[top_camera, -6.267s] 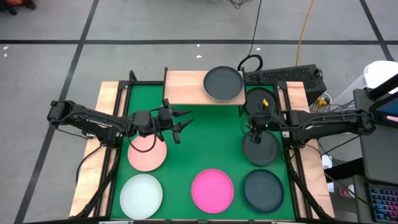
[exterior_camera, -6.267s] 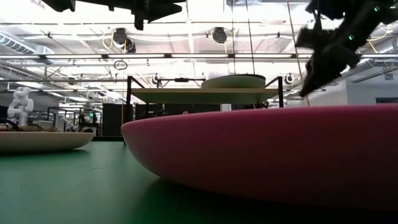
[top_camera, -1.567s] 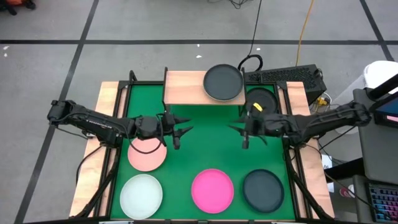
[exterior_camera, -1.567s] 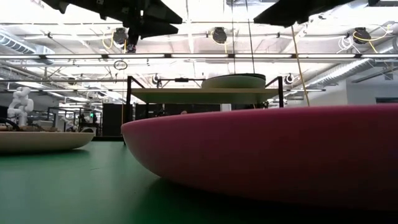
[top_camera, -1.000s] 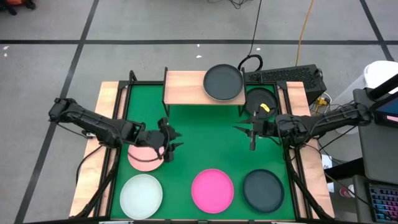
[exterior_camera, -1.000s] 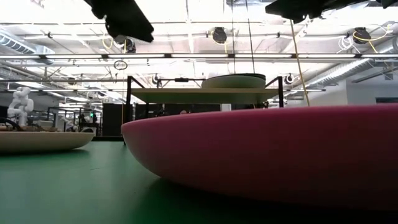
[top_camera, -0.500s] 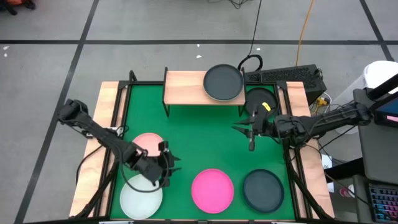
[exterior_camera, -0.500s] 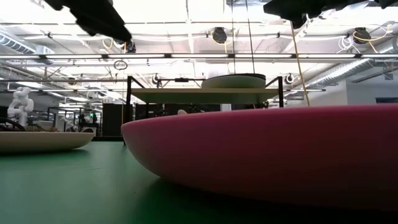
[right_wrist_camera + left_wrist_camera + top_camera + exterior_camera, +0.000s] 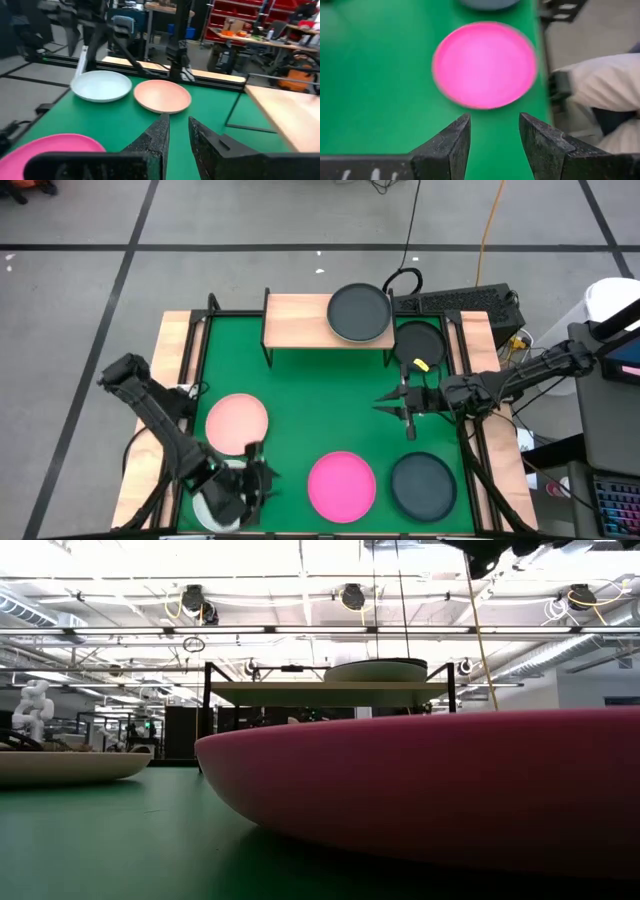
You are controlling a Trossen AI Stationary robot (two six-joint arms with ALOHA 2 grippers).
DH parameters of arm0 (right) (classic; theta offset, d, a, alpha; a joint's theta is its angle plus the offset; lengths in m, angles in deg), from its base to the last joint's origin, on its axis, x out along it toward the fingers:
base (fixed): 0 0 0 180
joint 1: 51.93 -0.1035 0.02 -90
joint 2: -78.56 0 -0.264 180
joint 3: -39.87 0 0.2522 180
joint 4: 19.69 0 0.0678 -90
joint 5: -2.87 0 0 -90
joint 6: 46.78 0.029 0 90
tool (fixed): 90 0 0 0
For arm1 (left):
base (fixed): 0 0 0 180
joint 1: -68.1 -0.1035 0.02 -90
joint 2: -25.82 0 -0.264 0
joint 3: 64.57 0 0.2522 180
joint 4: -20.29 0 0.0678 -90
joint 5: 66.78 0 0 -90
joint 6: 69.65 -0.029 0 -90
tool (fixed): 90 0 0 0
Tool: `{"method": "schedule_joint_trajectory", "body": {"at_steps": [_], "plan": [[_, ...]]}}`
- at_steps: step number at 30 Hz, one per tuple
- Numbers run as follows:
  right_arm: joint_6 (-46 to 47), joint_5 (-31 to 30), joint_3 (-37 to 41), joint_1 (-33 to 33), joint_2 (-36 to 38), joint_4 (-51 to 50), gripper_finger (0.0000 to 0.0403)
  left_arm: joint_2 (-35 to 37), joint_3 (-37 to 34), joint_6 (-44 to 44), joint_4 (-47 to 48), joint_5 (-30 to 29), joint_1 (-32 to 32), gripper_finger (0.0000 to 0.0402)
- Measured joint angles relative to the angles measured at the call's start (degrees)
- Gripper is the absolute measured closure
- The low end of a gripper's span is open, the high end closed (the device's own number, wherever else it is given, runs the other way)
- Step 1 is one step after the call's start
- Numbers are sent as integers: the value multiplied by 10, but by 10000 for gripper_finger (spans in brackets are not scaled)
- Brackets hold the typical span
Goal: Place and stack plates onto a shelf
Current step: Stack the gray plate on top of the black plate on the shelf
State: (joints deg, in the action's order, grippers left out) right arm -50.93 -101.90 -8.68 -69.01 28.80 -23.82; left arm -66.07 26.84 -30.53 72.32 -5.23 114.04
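Observation:
My left gripper [image 9: 262,478] hangs open over the whitish plate [image 9: 205,508] at the near left, fingers pointing toward the magenta plate [image 9: 485,64]; nothing is between them [image 9: 495,120]. My right gripper [image 9: 388,406] hovers above the green mat's right half with a narrow empty gap between its fingers [image 9: 178,120]. The pale pink plate [image 9: 237,423], the magenta plate [image 9: 341,485] and a dark plate [image 9: 423,485] lie flat on the mat. On the shelf [image 9: 295,320] rests a dark plate [image 9: 358,313]. Another dark plate [image 9: 420,342] lies right of the shelf.
Black frame rails [image 9: 195,380] run along the mat's left and right sides. A keyboard [image 9: 460,305] sits behind the table's far right corner. Bare green mat [image 9: 320,400] lies between the two grippers. Beyond the near edge something pale and cloth-covered [image 9: 600,85] shows.
My left gripper has swung toward the table's near edge, from over the pale pink plate to over the whitish plate, staying open. My right gripper has drifted a little toward the near edge. No plate has moved except the dark one that was under my right gripper, now gone from the mat.

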Motion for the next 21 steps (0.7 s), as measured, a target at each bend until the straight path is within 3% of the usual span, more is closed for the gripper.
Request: {"method": "schedule_joint_trajectory", "body": {"at_steps": [3,7,13,21], "plan": [[5,0,0,-20,0,0,348,-46,74,13,71,2,13,229],[5,-1,0,-50,2,-13,348,-101,130,120,139,50,28,229],[2,-27,0,-70,2,-10,348,-156,136,277,219,159,47,229],[1,-34,0,-77,3,-10,348,-210,136,410,219,223,50,229]]}}
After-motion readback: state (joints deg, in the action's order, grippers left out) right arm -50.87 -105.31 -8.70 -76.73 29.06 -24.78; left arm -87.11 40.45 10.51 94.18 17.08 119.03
